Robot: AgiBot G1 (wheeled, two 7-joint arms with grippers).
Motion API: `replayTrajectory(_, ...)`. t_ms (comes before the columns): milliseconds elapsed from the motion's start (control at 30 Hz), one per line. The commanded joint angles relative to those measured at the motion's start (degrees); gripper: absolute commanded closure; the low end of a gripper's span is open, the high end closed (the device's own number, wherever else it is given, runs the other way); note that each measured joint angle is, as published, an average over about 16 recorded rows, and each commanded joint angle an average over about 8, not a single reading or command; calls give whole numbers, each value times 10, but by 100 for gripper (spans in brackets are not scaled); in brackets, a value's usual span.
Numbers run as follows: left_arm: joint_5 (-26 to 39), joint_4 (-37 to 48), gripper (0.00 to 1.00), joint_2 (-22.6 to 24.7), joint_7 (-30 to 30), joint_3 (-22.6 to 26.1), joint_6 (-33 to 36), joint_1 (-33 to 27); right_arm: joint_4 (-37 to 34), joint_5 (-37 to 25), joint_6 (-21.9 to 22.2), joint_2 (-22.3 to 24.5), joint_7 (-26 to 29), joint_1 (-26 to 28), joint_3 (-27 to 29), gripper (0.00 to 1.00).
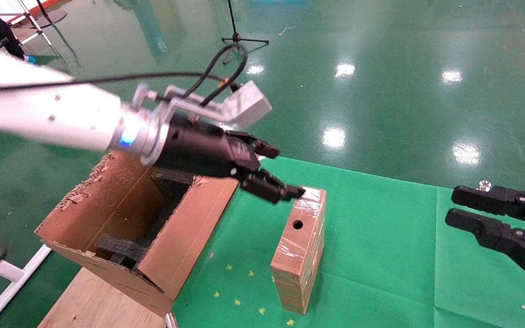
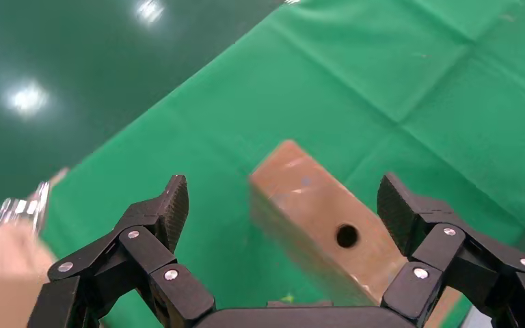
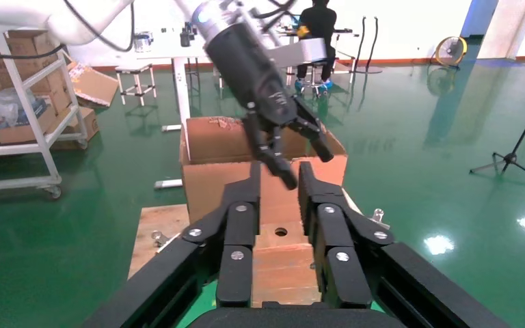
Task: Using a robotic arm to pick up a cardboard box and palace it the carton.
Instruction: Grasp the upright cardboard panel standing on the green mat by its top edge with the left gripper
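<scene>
The cardboard box [image 1: 299,255] stands on a narrow edge on the green cloth, brown and tape-wrapped, its round hole facing up. The white robotic arm [image 1: 62,118] reaches in from the left. Its black left gripper [image 1: 287,172] hangs open just above the far top end of the box, not touching it. In the left wrist view the box [image 2: 314,212] lies below and between the spread fingers of that gripper [image 2: 284,198]. The carton [image 1: 121,214] sits to the left of the box, open, with black foam [image 1: 121,248] inside. My right gripper [image 1: 450,207] is parked at the right edge, nearly closed and empty.
A green cloth [image 1: 381,255] covers the table, and a wooden board [image 1: 94,296] lies under the carton. A white frame leg [image 1: 12,282] runs along the near left. A tripod stand [image 1: 237,38] is on the green floor beyond. A shelf cart with boxes [image 3: 20,89] is behind the carton.
</scene>
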Motion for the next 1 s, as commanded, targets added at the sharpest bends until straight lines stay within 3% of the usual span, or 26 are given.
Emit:
replayTrajectory(33,46,3,0,20,-92,23,13,-38,0,0,0,0,0,0,0,100)
replayTrajectory(200,101,11,0,71,-244,56,47,-87,0,0,0,0,0,0,0,100)
replayTrajectory(433,158,24,0,139,-384,111,78,-120,0,0,0,0,0,0,0,100)
replayTrajectory(700,202,50,0,206,-468,173,82,-135,0,0,0,0,0,0,0,100)
replayTrajectory(1000,226,77,0,244,-501,233,83,-145,0,0,0,0,0,0,0,100)
